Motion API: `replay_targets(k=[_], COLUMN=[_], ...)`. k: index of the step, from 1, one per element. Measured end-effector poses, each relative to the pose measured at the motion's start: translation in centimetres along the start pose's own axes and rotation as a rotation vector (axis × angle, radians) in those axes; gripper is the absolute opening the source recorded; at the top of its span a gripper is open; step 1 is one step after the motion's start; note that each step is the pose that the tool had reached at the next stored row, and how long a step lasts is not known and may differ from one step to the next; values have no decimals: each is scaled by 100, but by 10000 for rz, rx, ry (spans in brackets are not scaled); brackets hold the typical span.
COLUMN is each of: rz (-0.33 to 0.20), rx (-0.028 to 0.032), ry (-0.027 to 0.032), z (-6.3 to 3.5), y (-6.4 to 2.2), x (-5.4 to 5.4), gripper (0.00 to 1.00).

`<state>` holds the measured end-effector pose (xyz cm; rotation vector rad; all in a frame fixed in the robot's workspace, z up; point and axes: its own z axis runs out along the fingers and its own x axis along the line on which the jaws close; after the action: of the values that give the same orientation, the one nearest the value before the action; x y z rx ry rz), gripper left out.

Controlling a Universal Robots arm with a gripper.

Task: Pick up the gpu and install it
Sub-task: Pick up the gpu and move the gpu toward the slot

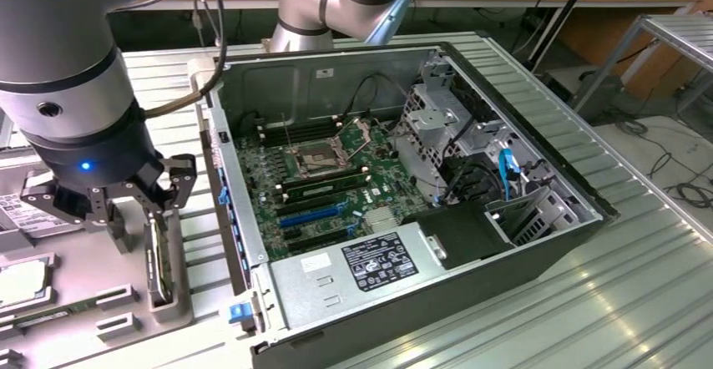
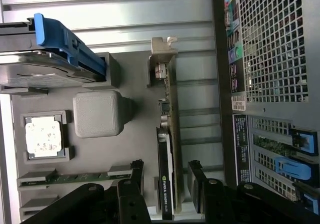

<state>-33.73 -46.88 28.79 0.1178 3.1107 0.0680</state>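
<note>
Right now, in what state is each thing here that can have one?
gripper: open, fingers on either side of the gpu, gaps showing
gpu: standing on edge in the gray holder, not yet lifted
computer case: lying on its side, side panel off
processor: lying flat in a recess of the holder

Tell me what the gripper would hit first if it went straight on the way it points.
The gpu, standing on edge in the grey tray. The open gripper is lined up over it, so the card would probably slide between the fingers; depth is unclear.
</note>
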Motion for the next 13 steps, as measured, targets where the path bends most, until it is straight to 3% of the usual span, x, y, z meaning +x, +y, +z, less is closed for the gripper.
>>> replay_targets(k=[8, 13], rz=[-59, -418], rx=[-1, -9], ry=[3, 20], z=[62, 109], y=[-3, -5], x=[2, 3], gripper=[48, 48])
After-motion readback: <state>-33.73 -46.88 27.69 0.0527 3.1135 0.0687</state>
